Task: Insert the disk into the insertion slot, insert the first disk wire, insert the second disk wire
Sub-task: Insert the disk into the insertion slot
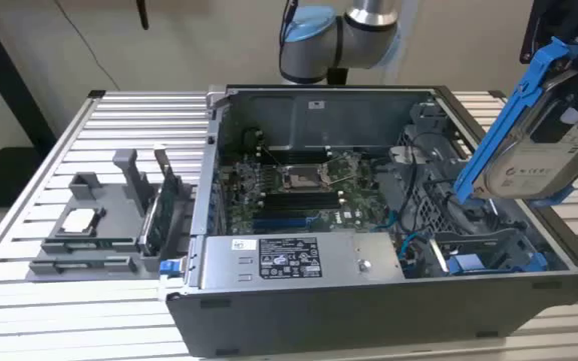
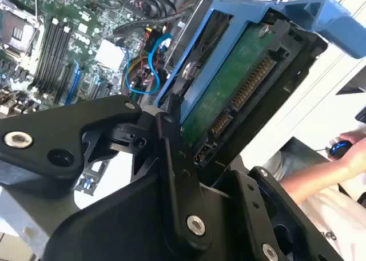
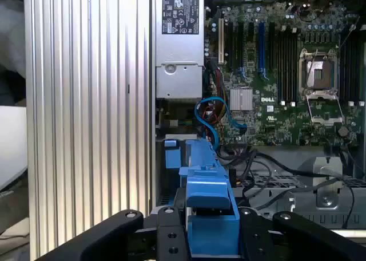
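Found the disk (image 1: 530,150) held high at the exterior view's right, above the open computer case (image 1: 369,308), steeply tilted and well apart from the insertion slot (image 1: 470,244) down in the case's near right corner. Saw the gripper (image 2: 191,143) in the second wrist view, jaws pinching the disk's blue carrier from both sides.

Judged the main hazard to be a skewed entry: with that tilt left unlevelled, rails likely to meet the cage wall askew and jam. Judged a second hazard in the wiring: black cables (image 3: 274,169) and a blue cable (image 3: 211,115) lying just beside the bay, apt to catch a rail or get pinched under the drive. Counted the drive's bare green underside and connector as open to scraping on sheet-metal edges. Rated the hold itself somewhat doubtful: smooth plastic, weight hanging to one side, possibly prone to pivoting in the grip.

Noted underneath a slatted aluminium table (image 1: 108,128), pale and ribbed, carrying the case and, at the exterior view's left, a grey fixture (image 1: 88,226) with upright cards (image 1: 165,199). Noted behind a plain beige wall (image 1: 168,45) and a dark post (image 1: 3,75) at the far left. Caught a person's hand (image 2: 349,152) near the rig in the second wrist view, one more thing to keep clear of.
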Action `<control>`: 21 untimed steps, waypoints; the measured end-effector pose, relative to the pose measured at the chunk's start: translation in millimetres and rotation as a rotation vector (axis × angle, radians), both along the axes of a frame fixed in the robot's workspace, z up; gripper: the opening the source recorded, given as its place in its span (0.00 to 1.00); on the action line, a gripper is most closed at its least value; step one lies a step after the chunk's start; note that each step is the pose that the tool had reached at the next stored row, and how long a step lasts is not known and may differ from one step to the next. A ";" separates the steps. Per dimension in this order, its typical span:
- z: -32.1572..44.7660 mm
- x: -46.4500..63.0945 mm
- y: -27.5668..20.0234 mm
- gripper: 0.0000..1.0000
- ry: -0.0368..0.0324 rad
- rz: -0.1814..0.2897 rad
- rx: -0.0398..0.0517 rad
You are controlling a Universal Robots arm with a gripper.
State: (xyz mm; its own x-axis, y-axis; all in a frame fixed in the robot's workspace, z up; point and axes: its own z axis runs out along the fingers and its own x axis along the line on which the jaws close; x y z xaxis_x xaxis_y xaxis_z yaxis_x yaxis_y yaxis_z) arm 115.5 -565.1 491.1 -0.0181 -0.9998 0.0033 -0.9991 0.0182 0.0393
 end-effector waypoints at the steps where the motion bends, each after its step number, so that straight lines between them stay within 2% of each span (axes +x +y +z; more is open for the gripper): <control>1: 0.0 0.0 0.0 0.33 0.0000 0.000 -0.0001; 14: 0.0 0.0 0.0 0.33 0.0000 -0.005 -0.0003; 21: -3.3 0.0 -0.4 0.33 0.0000 -0.005 -0.0001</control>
State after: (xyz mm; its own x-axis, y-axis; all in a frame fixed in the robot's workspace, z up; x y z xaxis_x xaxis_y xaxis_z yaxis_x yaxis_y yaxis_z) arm 115.5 -565.5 487.7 -0.0230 -0.9997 0.0034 -0.9990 0.0231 0.0393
